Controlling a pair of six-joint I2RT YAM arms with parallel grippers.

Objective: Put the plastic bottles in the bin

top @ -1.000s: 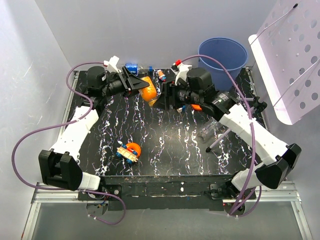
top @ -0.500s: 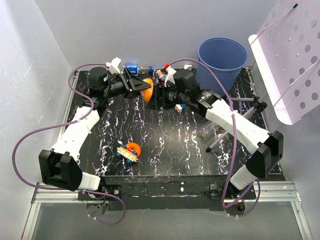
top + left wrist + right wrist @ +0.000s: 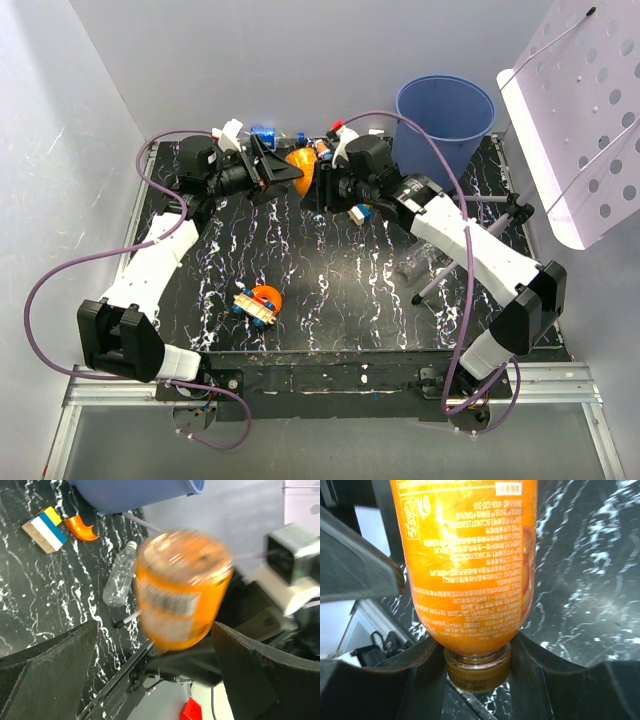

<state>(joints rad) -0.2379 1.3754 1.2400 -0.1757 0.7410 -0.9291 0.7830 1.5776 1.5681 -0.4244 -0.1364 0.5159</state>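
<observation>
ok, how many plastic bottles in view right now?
3: orange bottle in the right hand, clear bottle lying on the table's right side, blue-label bottle at the far edge. Others may be hidden.

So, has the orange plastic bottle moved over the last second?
Yes. The orange plastic bottle has shifted rearward, away from the orange-and-blue toy.

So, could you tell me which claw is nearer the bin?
Right. The right claw, holding the orange bottle by its neck, is left of the bin; the left claw is farther left, open around the bottle's other end.
</observation>
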